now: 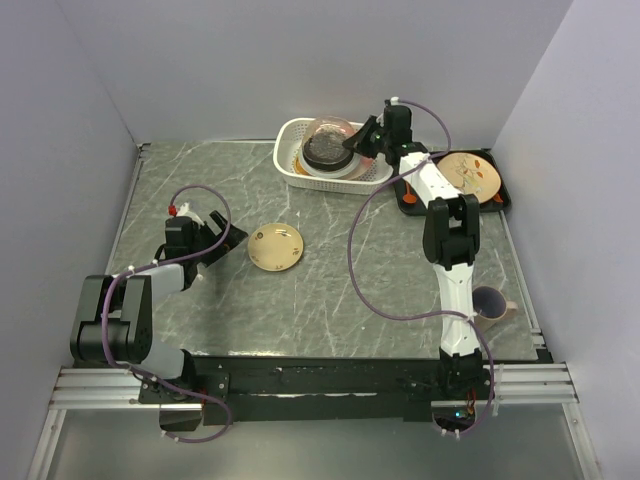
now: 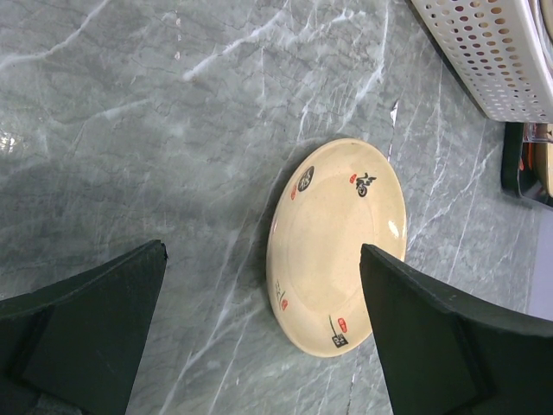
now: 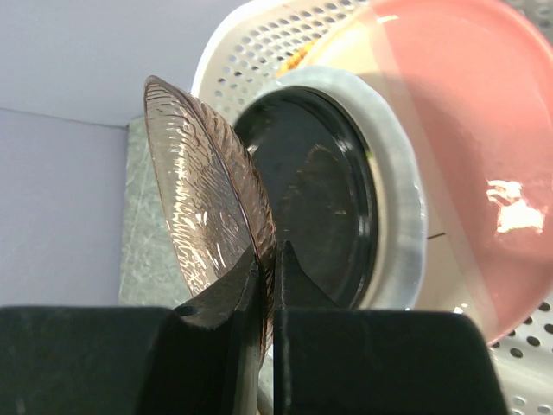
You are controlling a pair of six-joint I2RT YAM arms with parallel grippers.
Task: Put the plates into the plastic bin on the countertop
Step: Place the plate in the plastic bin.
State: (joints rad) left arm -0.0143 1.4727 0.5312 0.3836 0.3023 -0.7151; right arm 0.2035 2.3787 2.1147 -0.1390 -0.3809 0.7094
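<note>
Grey-green marble countertop (image 1: pixel 330 300) runs from wall to wall, and we place everything by the plastic bin (image 1: pixel 290 165) at its far side.

Well to the left of the bin and nearer us, the left gripper (image 2: pixel 263 252) hovers low with its jaws spread wide and nothing between them. It faces the tan plate (image 2: pixel 337 246), which lies flat on the stone. We judge that a flat plate gives the fingers little rim to catch. A shallow approach could push it along the marble instead of lifting it.

Over the bin, the right gripper (image 3: pixel 270 255) has its jaws pressed onto the rim of a smoky ribbed glass plate (image 3: pixel 207 190), which it holds on edge. That thin pinch on smooth glass is the main worry, because the plate could pivot or slip. If it is let go from here, it would likely strike the plates below and chip.

The bin already holds a black plate (image 3: pixel 302 199) nested in a pale plate (image 3: pixel 393 199), with a pink plate (image 3: pixel 467 130) beneath them, so there is little room left. A sliver of orange shows underneath.

Just right of the bin, a black tray (image 1: pixel 500 200) carries a cream plate with leaf marks (image 1: pixel 468 175). Right of the bin and far nearer us stands a mug (image 1: pixel 490 303); we cannot tell what is in it.
</note>
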